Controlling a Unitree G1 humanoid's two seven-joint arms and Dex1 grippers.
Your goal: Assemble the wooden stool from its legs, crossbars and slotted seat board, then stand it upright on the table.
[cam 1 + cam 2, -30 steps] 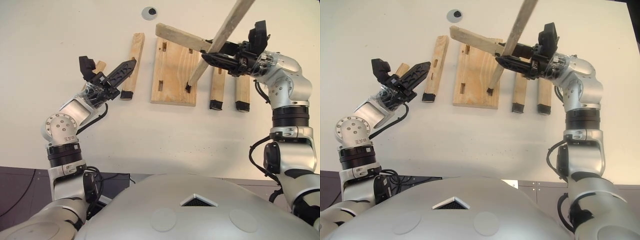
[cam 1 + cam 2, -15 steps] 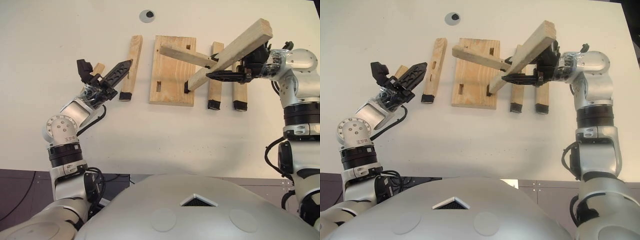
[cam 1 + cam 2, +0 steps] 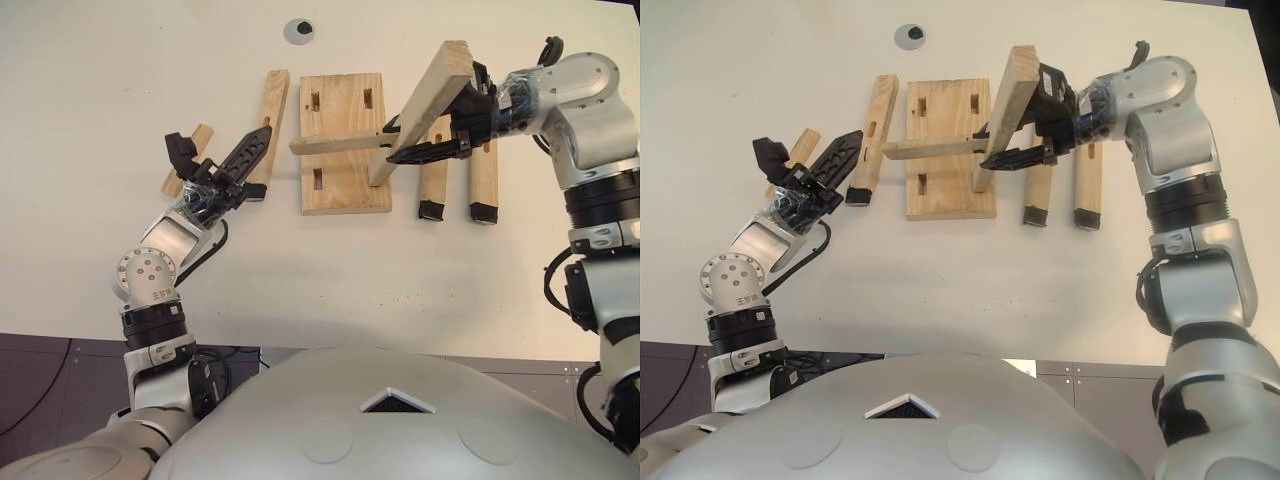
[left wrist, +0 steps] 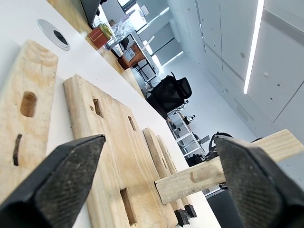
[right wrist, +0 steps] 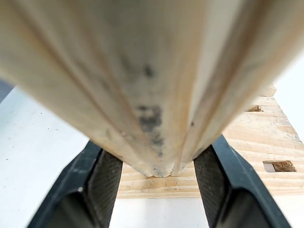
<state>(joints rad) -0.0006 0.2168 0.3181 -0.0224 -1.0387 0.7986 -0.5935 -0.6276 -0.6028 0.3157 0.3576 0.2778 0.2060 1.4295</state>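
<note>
The slotted seat board lies flat at the table's middle. My right gripper is shut on a wooden leg that is tilted above the board's right edge, its lower end near the board. A crossbar sticks out of that leg and points left over the board. In the right wrist view the leg sits between my two fingers. My left gripper hovers open left of the board, over a loose leg; its fingers stand wide apart.
Two more legs with black feet lie right of the board. A short wooden piece lies behind my left gripper. A round grey grommet is set in the table at the back. The near half of the table is bare.
My right gripper has turned the leg, so the crossbar swung from the board's far edge to across its middle, pointing left. My left gripper has turned slightly.
</note>
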